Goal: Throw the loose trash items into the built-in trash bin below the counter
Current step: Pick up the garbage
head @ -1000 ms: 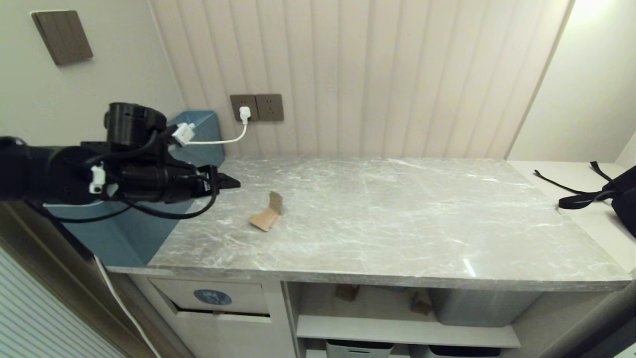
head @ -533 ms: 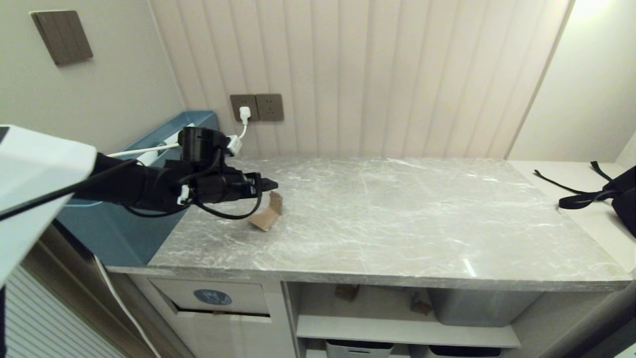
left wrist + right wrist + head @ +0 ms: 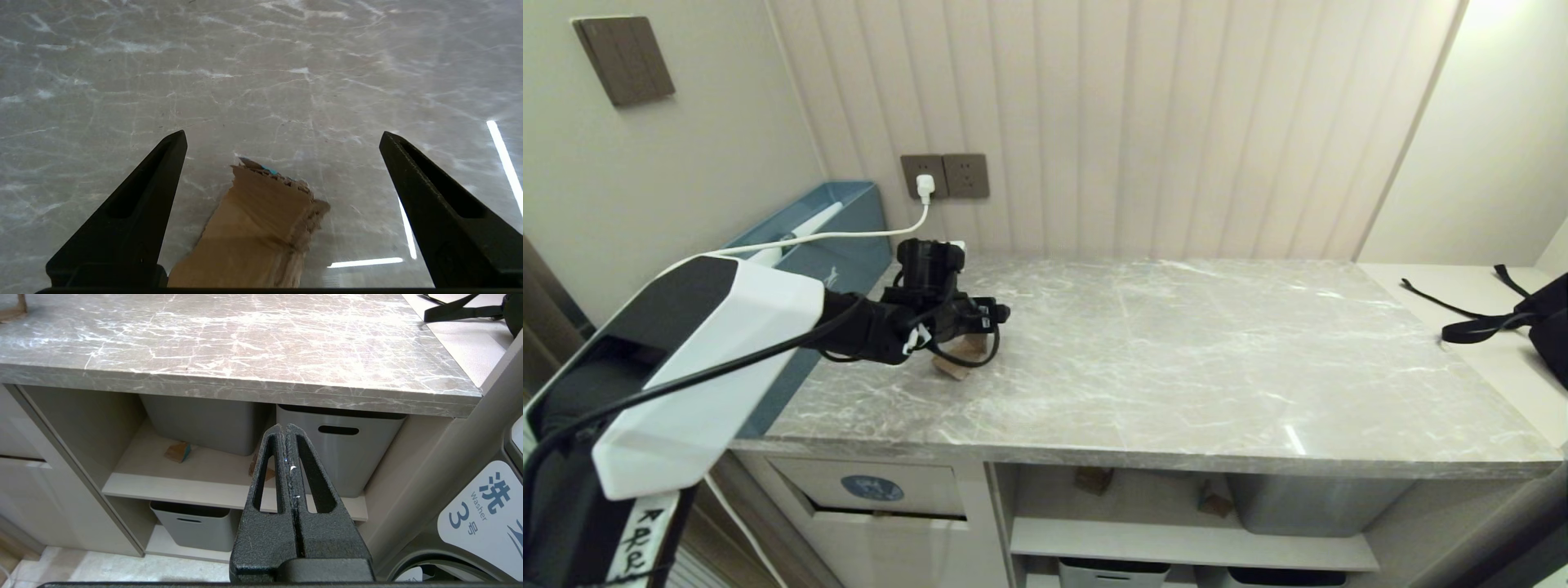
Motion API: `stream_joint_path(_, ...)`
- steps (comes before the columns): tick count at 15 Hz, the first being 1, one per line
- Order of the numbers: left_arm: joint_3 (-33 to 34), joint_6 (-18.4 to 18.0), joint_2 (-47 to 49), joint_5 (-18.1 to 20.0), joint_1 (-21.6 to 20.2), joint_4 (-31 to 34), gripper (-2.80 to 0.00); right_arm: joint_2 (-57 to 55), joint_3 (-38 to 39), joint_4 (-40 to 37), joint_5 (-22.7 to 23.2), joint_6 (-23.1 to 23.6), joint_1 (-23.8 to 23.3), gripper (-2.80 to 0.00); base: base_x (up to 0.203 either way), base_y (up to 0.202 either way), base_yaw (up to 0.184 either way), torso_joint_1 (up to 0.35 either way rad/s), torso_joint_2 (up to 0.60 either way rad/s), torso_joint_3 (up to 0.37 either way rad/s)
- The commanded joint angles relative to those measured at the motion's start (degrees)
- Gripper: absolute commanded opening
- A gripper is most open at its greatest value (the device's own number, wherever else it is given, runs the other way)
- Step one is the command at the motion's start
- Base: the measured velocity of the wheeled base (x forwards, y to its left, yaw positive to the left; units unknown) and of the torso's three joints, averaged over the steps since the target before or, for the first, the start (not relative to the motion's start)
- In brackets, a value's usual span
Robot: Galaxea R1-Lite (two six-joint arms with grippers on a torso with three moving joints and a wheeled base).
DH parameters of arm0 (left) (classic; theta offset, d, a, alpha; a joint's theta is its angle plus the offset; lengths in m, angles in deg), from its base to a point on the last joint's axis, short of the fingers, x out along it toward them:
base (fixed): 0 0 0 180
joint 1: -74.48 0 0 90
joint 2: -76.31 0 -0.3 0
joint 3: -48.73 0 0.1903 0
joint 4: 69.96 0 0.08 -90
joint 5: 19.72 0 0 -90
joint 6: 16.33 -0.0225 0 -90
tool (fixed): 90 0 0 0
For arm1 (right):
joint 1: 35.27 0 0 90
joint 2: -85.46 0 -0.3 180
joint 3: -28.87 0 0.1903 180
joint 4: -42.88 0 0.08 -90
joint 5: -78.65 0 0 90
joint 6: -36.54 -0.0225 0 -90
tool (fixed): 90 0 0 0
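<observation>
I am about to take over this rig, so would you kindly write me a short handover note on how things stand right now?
Left gripper: open, low over the counter, fingers either side of a cardboard scrap, not yet gripped.
Right gripper: shut, empty, parked in front of the shelves.
Two more scraps lie on the upper shelf: one with a teal patch, one partly hidden behind the right gripper.
The trash bin flap is at the lower left, under the counter.
Done: no scrap seen binned.
Left: grip the counter scrap, bin it, then the shelf scraps.

Ribbed beige wall [image 3: 1143, 122] — twin sockets [image 3: 945, 176]
</observation>
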Motion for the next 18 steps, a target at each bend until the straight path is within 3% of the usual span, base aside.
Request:
stream_joint_path(1, -2.2, -0.7, 3.7, -3.4, -0.2, 0.0, 0.0, 0.0, 0.0, 0.0, 0.0, 0.0, 0.0, -2.8, 0.0, 0.0, 0.0, 0.0, 0.0, 0.0)
stream_joint_path(9, -1.7, -1.1, 4.2, -5.4, -0.3, 0.4, 0.0, 0.0, 0.0, 0.0, 0.0, 0.0, 0.0, -2.8, 0.0, 0.0, 0.0, 0.0, 0.0, 0.0)
stream_joint_path(10, -1.7, -1.1, 4.3, -5.5, -0.3, 0.4, -2.8, 0.0, 0.0, 0.0, 0.0, 0.0, 0.0, -2.8, 0.0, 0.0, 0.0, 0.0, 0.0, 0.0)
stream_joint_path(18, 1.0, -1.1, 3.8, -5.5, 0.3, 0.6, -2.8, 0.0, 0.0, 0.0, 0.0, 0.0, 0.0, -2.8, 0.0, 0.0, 0.0, 0.0, 0.0, 0.0)
